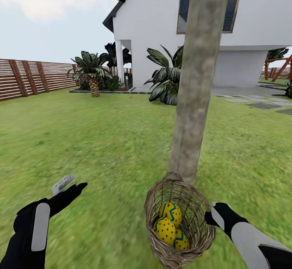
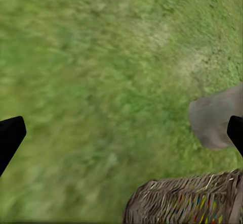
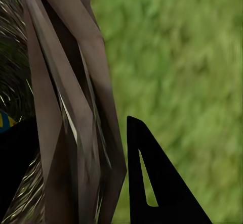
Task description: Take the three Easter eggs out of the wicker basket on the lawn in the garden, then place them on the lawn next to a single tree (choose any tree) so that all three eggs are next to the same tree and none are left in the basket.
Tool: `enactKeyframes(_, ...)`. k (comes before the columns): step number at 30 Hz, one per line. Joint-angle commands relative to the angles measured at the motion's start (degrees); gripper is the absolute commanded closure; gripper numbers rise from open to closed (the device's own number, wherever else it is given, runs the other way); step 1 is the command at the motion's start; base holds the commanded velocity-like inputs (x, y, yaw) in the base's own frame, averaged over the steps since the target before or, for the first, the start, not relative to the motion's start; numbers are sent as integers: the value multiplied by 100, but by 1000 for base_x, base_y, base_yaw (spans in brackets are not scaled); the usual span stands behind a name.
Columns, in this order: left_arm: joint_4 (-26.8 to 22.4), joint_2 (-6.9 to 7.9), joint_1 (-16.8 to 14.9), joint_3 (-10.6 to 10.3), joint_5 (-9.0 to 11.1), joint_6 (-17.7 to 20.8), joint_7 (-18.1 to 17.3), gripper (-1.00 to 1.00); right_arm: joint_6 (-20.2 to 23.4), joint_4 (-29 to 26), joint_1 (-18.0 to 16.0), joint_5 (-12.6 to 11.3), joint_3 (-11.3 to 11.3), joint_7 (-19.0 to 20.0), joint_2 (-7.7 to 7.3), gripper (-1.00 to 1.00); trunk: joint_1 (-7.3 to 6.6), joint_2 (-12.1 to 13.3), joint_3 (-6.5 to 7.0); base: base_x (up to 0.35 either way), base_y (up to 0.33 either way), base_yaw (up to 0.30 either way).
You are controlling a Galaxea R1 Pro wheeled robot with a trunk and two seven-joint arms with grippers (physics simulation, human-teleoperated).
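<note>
The wicker basket point(image 1: 153, 236) stands right in front of the tree point(image 1: 196, 99), its loop near the trunk's foot, its mouth tilted toward me. Three Easter eggs lie inside: one on top point(image 1: 170, 212), one at the left point(image 1: 165, 230), one lower right point(image 1: 181, 241). My right gripper point(image 1: 211, 218) is shut on the basket's right rim; in the right wrist view the woven wall point(image 3: 71, 107) sits between the black fingers point(image 3: 152, 183). My left gripper point(image 1: 72, 185) hangs open over the lawn point(image 1: 101, 147), left of the basket. The left wrist view has basket point(image 2: 187, 201) and trunk base point(image 2: 215, 123).
A white house point(image 1: 154, 38) stands behind the tree, with palm-like plants point(image 1: 166, 76) along it. A brown slat fence point(image 1: 28, 78) runs at the left. Grey stepping stones point(image 1: 259, 103) lie at the right. Open grass spreads left of the trunk.
</note>
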Motion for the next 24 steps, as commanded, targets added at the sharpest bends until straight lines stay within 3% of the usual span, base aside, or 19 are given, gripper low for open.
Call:
enactKeyframes(1,-5,-5,-6,12,44,33,22,-100,19,-13,-4,-41,-62,-15,3,100,-2,-3,-6,0,0,0)
enactKeyframes(5,-5,-5,-6,12,44,36,-1,-100,19,-13,-3,-33,-54,-15,3,100,-2,-3,-6,0,0,0)
enactKeyframes(6,-5,-5,-6,12,44,36,-2,-100,19,-14,-2,-33,-54,-15,3,-100,-2,-3,-6,0,0,0)
enactKeyframes(10,-5,-5,-6,12,44,33,-6,-100,19,-18,0,-31,-54,-15,3,-100,-2,-3,-6,0,0,0)
enactKeyframes(15,-5,-5,-6,4,44,28,-20,-100,19,-21,-3,-29,-52,-15,3,-100,-14,4,105,0,0,0)
enactKeyframes(21,-5,-5,-6,-70,41,19,-13,-100,10,-22,0,-33,-45,-15,11,-100,-146,245,213,0,0,0)
enactKeyframes(24,7,-5,-6,-208,22,0,6,-100,-7,-25,-2,-33,-45,-8,19,-100,-212,365,267,0,0,0)
